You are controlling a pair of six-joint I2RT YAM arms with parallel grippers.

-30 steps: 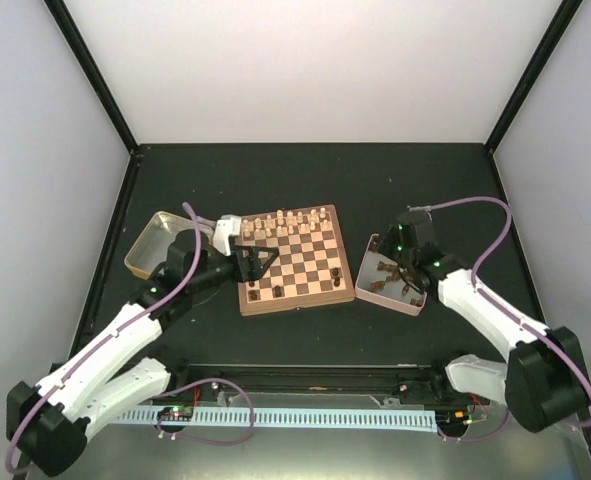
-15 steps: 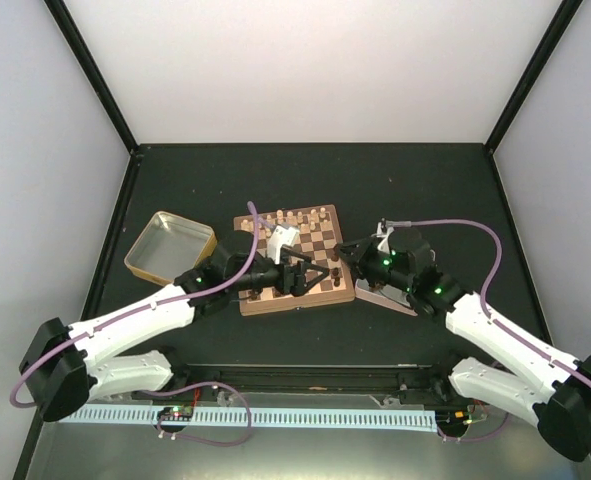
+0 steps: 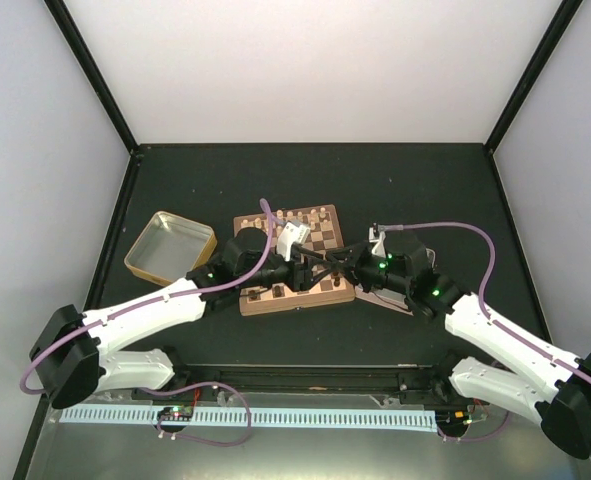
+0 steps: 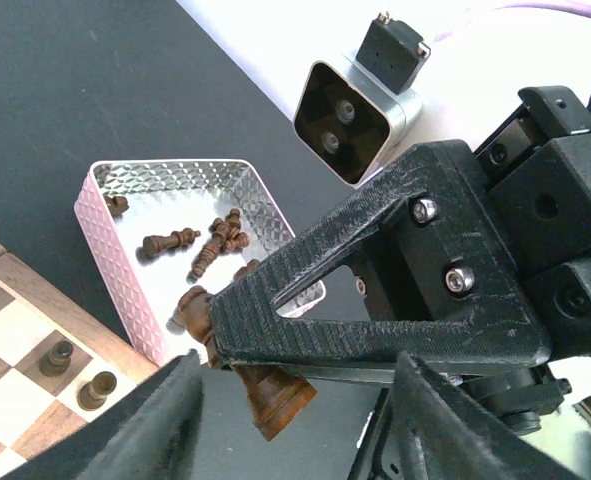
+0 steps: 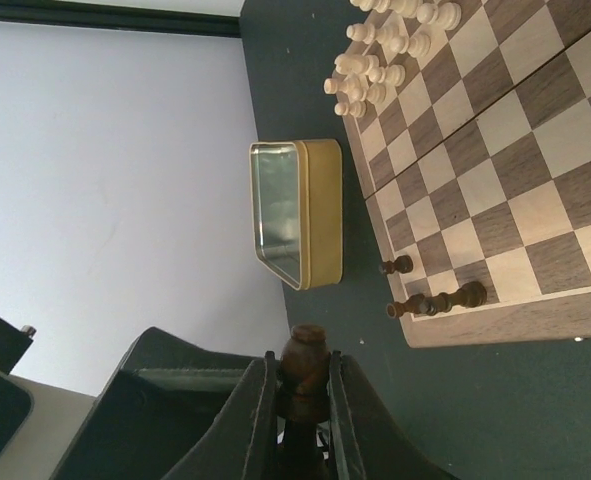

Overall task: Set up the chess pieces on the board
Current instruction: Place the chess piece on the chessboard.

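Over the near right part of the board (image 3: 320, 232) my two grippers meet. My right gripper (image 3: 327, 260) is shut on a dark brown chess piece (image 5: 305, 375), pinching its upper part. In the left wrist view that piece (image 4: 272, 395) hangs base-down from the right gripper's fingers (image 4: 375, 300). My left gripper (image 4: 295, 372) is open, its fingers either side of the base with gaps showing. Cream pieces (image 3: 285, 217) crowd the board's far rows. A few dark pieces (image 5: 445, 298) stand at its near left corner.
A yellow-rimmed tin (image 3: 168, 243) lies left of the board. The pink-rimmed tray (image 4: 125, 260) at the board's right edge holds several dark pieces (image 4: 210, 245) lying down. The right arm covers most of it from above. White walls ring the table.
My right gripper came from the tray to the board's right side with the dark piece. My left gripper crossed the board to meet it, and its jaws have narrowed around the piece's base.
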